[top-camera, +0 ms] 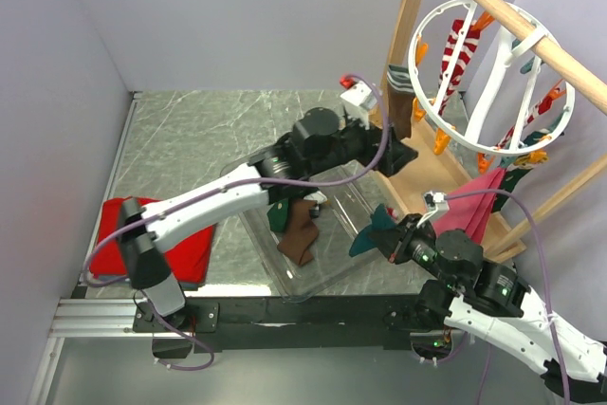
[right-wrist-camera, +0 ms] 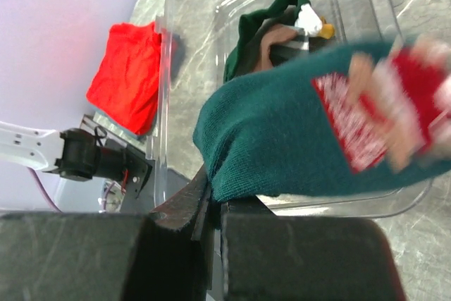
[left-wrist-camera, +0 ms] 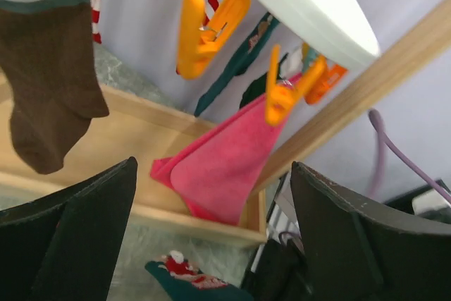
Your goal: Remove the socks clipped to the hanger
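Dark green sock (right-wrist-camera: 282, 139) was pinched in the right gripper (right-wrist-camera: 211, 206) at the clear tray's (top-camera: 251, 225) three o'clock; left gripper (left-wrist-camera: 213, 174) gaped empty by the hanger (left-wrist-camera: 310, 5).

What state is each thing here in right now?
Left gripper, open, empty.
Right gripper, shut on a dark green sock.
Hanger, hung on the wooden rail, socks clipped on.
Pink cloth, clipped by an orange peg.
Brown-toed sock, hanging from the hanger.
Clear tray, holding a green sock and a brown sock.
Red cloth, folded flat.
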Robot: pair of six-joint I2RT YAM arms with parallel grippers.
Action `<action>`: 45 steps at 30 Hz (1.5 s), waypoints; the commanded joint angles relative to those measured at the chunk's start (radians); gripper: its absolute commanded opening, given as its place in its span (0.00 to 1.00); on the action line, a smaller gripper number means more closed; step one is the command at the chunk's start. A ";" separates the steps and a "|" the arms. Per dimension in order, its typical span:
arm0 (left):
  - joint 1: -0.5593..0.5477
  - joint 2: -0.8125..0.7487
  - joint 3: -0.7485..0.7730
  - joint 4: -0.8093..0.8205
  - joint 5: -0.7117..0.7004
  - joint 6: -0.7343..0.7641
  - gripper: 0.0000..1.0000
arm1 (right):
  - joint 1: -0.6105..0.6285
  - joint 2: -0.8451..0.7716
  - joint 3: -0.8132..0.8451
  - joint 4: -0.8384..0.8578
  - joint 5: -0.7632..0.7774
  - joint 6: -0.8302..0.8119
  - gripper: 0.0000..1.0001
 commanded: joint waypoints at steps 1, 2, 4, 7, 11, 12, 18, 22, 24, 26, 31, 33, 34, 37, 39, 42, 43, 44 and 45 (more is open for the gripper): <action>-0.001 -0.221 -0.100 0.006 -0.032 0.050 0.95 | 0.005 0.062 0.006 0.086 -0.041 -0.044 0.00; -0.001 -0.259 -0.136 0.008 -0.055 0.053 0.95 | 0.005 0.076 0.013 0.092 -0.048 -0.053 0.00; -0.001 -0.382 -0.253 0.014 -0.089 0.059 0.94 | 0.005 0.125 0.025 0.116 -0.070 -0.082 0.00; -0.001 -0.545 -0.403 0.006 -0.152 0.062 0.95 | 0.005 0.206 0.055 0.159 -0.084 -0.113 0.00; -0.001 -0.736 -0.555 -0.055 -0.224 0.032 0.97 | 0.006 0.336 0.101 0.247 -0.123 -0.139 0.00; -0.001 -0.763 -0.601 -0.067 -0.255 0.024 0.98 | 0.005 0.405 0.111 0.262 -0.133 -0.144 0.00; -0.001 -0.939 -0.722 -0.153 -0.348 -0.004 0.99 | 0.006 0.710 0.249 0.327 -0.174 -0.156 0.36; -0.001 -1.007 -0.741 -0.183 -0.387 -0.002 1.00 | 0.006 0.826 0.349 0.264 -0.147 -0.161 0.64; -0.001 -1.036 -0.750 -0.193 -0.398 0.004 0.99 | 0.006 0.838 0.361 0.247 -0.099 -0.161 0.71; -0.001 -1.053 -0.758 -0.196 -0.407 0.010 0.99 | 0.005 0.835 0.374 0.222 -0.069 -0.159 0.81; -0.001 -1.080 -0.781 -0.213 -0.428 0.006 0.99 | 0.005 0.826 0.415 0.166 0.173 -0.129 0.87; -0.001 -1.100 -0.792 -0.213 -0.434 0.004 0.99 | 0.005 0.825 0.417 0.169 0.281 -0.113 0.87; -0.001 -1.108 -0.795 -0.215 -0.437 0.003 0.99 | 0.005 0.828 0.415 0.190 0.409 -0.115 0.88; -0.001 -1.137 -0.802 -0.221 -0.444 0.000 0.99 | -0.009 0.876 0.447 0.187 0.597 -0.109 0.91; -0.001 -1.159 -0.802 -0.238 -0.447 0.000 0.99 | -0.021 0.945 0.482 0.144 0.747 -0.057 0.91; -0.001 -1.185 -0.807 -0.262 -0.456 -0.004 0.99 | -0.052 1.021 0.544 0.040 0.843 0.028 0.94; -0.001 -1.197 -0.813 -0.269 -0.466 -0.005 1.00 | -0.064 1.031 0.543 0.052 0.860 0.031 0.95; -0.001 -1.201 -0.816 -0.272 -0.470 -0.005 0.99 | -0.072 1.047 0.533 0.072 0.890 0.025 0.95; -0.001 -1.206 -0.821 -0.273 -0.471 -0.007 0.99 | -0.081 1.053 0.509 0.134 0.906 0.010 0.95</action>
